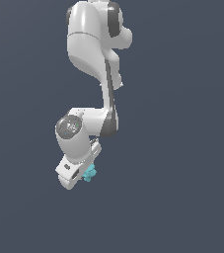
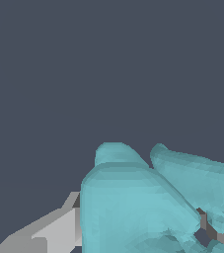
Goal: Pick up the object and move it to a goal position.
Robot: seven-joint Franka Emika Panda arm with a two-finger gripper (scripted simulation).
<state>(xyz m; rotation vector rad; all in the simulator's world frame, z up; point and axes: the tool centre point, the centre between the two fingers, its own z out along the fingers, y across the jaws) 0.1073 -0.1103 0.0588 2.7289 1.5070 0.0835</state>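
The object [image 1: 90, 174] is a small teal lumpy thing sitting at the tip of the white gripper [image 1: 86, 172], low in the exterior view and a little left of centre. In the wrist view the object [image 2: 133, 207] looms large and close, its rounded faceted lobes filling the space between the grey fingers [image 2: 54, 232]. The jaws stand closed against it, one on each side. The fingertips themselves are mostly hidden behind the object.
The white arm [image 1: 91, 44] reaches down from the top of the exterior view, with its wrist joint [image 1: 70, 127] just above the hand. Everything around is a flat dark blue-grey ground [image 1: 182, 148] with no other objects showing.
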